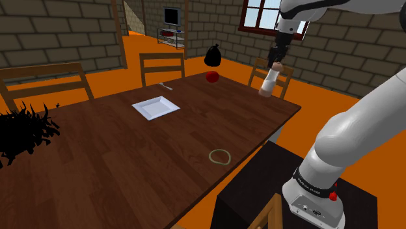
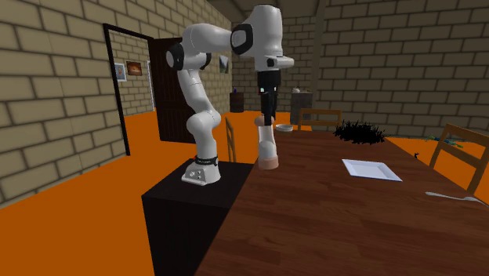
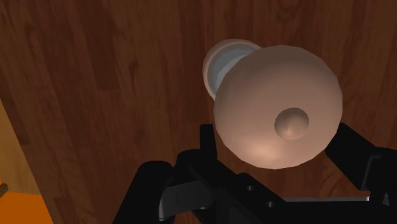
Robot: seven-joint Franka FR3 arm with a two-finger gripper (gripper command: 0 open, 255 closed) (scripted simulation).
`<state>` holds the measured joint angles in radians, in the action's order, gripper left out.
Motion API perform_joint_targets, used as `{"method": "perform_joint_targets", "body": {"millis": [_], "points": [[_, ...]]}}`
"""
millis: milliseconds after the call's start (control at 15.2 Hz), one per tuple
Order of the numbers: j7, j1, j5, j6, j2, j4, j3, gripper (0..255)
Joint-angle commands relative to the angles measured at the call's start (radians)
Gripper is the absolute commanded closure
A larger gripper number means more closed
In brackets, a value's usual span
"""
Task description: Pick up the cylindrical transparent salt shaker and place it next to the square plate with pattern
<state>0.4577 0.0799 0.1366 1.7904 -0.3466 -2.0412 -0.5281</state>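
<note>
My black claw [image 1: 278, 63] clasps the white pink-capped cylindrical shaker [image 1: 269, 84], upper right; placement beside the white square plate [image 1: 156, 107] remains.

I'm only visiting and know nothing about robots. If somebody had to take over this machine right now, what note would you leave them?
Tool: shut on the pale cylindrical salt shaker with a pinkish domed cap, clasped near its top. The shaker is tilted.
Where things are: the shaker is by the corner of the dark wooden table at the shoulder view's upper right. The plain white square plate lies apart from it, nearer the table's middle.
Done: the grasp. I cannot tell whether the shaker is clear of the table.
Left: carry it over, set it upright beside the plate, and let go.
</note>
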Motion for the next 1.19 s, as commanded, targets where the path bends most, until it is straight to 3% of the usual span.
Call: {"method": "perform_joint_targets", "body": {"millis": [0,924,1122], "points": [[0.0,-0.002,-0.003,-0.029,0.003,0.031,0.003,255],[0.012,-0.015,-0.026,-0.216,0.044,0.256,0.008,255],[-0.033,-0.03,-0.032,-0.199,0.047,0.239,0.037,255]]}}
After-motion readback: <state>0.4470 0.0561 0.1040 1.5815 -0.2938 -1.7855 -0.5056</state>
